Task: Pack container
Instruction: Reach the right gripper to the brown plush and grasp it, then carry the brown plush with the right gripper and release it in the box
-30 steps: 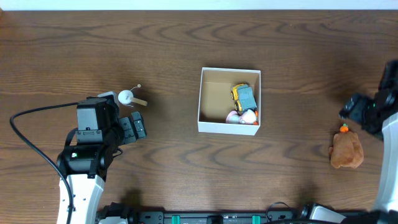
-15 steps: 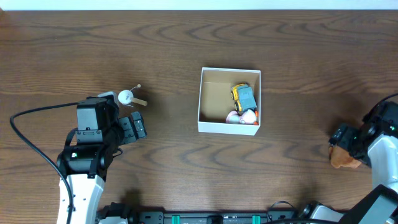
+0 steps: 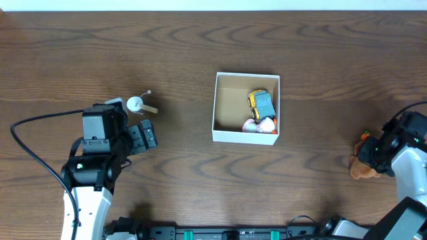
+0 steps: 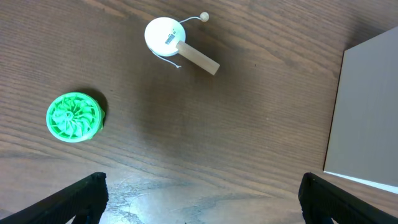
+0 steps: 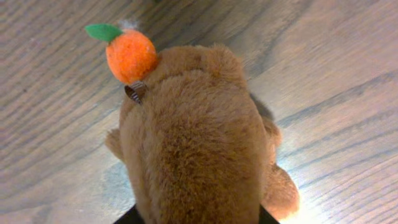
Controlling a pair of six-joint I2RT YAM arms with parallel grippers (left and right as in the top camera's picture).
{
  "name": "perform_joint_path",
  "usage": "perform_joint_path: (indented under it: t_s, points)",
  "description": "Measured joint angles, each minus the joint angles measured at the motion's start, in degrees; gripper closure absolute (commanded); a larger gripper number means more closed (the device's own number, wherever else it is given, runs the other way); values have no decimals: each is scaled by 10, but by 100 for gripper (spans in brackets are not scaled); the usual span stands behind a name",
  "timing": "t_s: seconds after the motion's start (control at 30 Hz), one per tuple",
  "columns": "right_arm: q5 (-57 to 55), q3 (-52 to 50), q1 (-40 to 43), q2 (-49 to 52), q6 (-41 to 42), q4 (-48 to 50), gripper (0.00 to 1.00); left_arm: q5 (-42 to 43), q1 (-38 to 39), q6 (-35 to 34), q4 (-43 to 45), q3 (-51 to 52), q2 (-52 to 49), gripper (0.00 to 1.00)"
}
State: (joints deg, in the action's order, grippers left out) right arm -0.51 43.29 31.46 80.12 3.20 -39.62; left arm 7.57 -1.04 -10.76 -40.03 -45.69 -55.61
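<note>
My right fingers (image 5: 129,219) show only as dark tips at the lower edge of the wrist view, one on each side of the brown plush toy (image 5: 199,143). I cannot tell if they already press it. The plush lies on the counter (image 3: 200,53), and its orange ball (image 5: 129,55) with a green leaf points to 11 o'clock in that view. My left fingers (image 4: 81,199) are spread wide and hold nothing. Ahead of them, a green disc (image 4: 74,116) lies at 10 o'clock and a white round toy with a wooden stick (image 4: 165,36) at 12 o'clock. From overhead, the container (image 3: 245,137) stands in the middle of the counter. The plush is well apart from it at 4 o'clock and the left fingers at 8 o'clock. A yellow toy car (image 3: 261,102) and a pink toy (image 3: 252,125) lie inside it, the car against its right wall.
</note>
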Motion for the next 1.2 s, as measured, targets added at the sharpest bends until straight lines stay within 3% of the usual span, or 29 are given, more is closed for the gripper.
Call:
perform_joint_path:
  t_s: [0.23, 0.5, 0.63, 0.7, 0.77, 0.87, 0.93, 1.0, 1.07, 1.2]
  points:
    - [27, 66, -63, -3, 5, -52, 76, 0, 0, 0, 0, 0, 0, 2]
    - [52, 243, -262, -32, -20, -51, 71, 0, 0, 0, 0, 0, 0, 2]
    - [73, 283, -394, -38, -115, -27, 71, 0, 0, 0, 0, 0, 0, 2]
    - [79, 284, -465, -37, -184, -23, 63, 0, 0, 0, 0, 0, 0, 2]
    - [83, 284, -519, -34, -243, -19, 61, 0, 0, 0, 0, 0, 0, 2]
    - [78, 284, -588, -18, -335, 5, 71, 0, 0, 0, 0, 0, 0, 2]
    - [71, 284, -614, 3, -376, 24, 78, 0, 0, 0, 0, 0, 0, 2]
    - [66, 284, -624, 28, -398, 44, 78, 0, 0, 0, 0, 0, 0, 2]
    - [60, 284, -627, 63, -415, 54, 70, 0, 0, 0, 0, 0, 0, 2]
    - [50, 284, -627, 123, -433, 63, 71, 0, 0, 0, 0, 0, 0, 2]
